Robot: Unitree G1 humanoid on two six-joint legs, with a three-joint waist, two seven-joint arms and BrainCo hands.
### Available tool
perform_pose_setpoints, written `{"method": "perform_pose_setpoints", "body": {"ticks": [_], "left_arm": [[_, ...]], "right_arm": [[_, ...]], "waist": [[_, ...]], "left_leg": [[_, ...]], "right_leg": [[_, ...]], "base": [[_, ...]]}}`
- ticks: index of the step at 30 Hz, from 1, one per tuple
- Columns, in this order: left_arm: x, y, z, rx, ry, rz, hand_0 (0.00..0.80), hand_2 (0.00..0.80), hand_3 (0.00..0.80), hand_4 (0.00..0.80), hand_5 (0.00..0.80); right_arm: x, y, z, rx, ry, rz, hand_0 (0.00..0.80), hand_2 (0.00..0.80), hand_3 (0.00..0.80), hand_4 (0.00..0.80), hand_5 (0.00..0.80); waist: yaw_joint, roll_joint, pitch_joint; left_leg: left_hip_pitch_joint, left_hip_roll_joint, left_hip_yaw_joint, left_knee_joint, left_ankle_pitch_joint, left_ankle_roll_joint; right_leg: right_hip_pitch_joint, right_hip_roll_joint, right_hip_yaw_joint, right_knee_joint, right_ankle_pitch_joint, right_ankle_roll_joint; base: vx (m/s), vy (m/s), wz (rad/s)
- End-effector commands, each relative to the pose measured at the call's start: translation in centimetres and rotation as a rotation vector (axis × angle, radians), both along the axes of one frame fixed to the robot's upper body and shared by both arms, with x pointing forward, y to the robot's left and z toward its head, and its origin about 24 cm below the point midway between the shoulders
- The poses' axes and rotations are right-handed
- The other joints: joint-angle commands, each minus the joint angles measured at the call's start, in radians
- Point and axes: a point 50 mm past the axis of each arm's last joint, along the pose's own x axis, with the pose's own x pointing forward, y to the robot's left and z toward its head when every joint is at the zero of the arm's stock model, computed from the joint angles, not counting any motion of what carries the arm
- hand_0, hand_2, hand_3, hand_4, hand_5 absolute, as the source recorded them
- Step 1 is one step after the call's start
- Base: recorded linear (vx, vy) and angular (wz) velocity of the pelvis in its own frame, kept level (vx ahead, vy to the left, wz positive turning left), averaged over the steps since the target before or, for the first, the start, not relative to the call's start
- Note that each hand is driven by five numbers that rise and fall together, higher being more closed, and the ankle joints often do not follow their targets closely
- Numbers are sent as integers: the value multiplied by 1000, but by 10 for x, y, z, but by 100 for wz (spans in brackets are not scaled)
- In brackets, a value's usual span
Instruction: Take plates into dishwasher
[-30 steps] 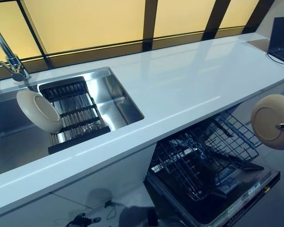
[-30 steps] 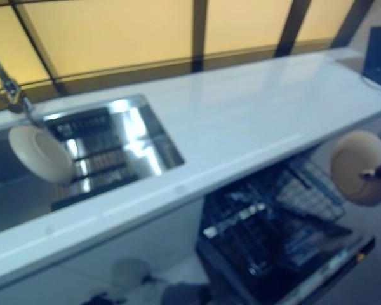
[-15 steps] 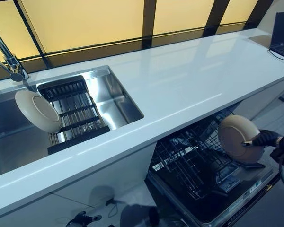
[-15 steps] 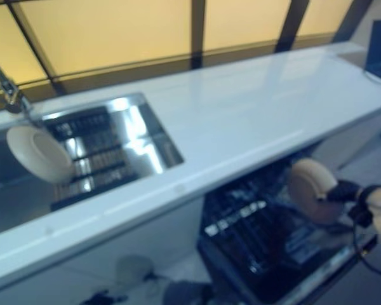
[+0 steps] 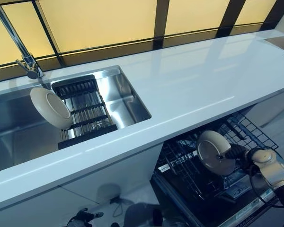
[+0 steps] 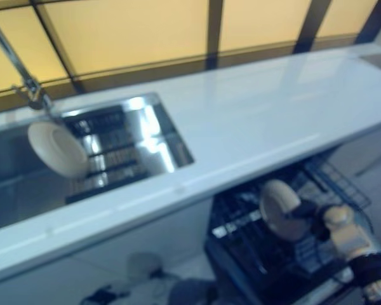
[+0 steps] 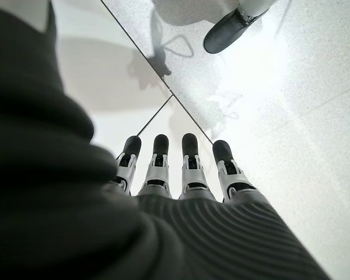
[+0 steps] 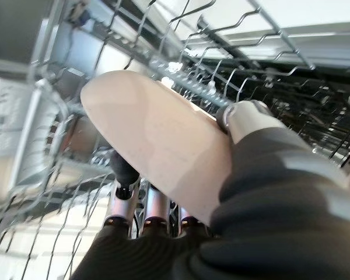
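A cream plate (image 5: 215, 152) was pinched on edge between the thumb and fingers of the right hand (image 5: 237, 152), held just above the wire tines of the dishwasher rack (image 5: 189, 165). A second plate (image 5: 50, 107) leaned in the sink (image 5: 128, 97). The left hand (image 7: 175, 175) hung straight-fingered, empty. A slight tilt could have jammed the rim against a tine

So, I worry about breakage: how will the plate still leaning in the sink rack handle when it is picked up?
The plate looks rigid and glazed, so probably slippery and brittle if dropped. It stands tilted on edge against the rack, so a nudge might tip or roll it into the sink.
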Motion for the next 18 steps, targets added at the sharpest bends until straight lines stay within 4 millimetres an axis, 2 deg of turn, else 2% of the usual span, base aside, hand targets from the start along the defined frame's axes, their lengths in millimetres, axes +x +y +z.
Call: {"method": "perform_pose_setpoints", "body": {"ticks": [1,10,18], "left_arm": [[20,14,10,62,-41,-70,0,0,0,0,0],[25,8,10,54,-46,-89,0,0,0,0,0],[26,2,9,45,-43,-117,0,0,0,0,0]], "right_arm": [[17,10,1,-39,-74,22,800,800,800,800,800],[18,22,-30,-63,-6,-8,800,800,800,800,800],[15,23,-55,-67,69,-60,800,800,800,800,800]], "waist": [[44,-61,-10],[71,-45,-2],[99,-29,-3]], "left_leg": [[35,36,-2,3,-45,-13],[26,31,-29,3,-43,-12],[21,27,-52,3,-42,-11]], "right_leg": [[-5,-74,-3,3,15,112],[-6,-81,-15,3,13,110],[-3,-87,-27,3,9,108]], "base": [[-12,-9,14],[-8,-4,8],[0,2,6]]}}
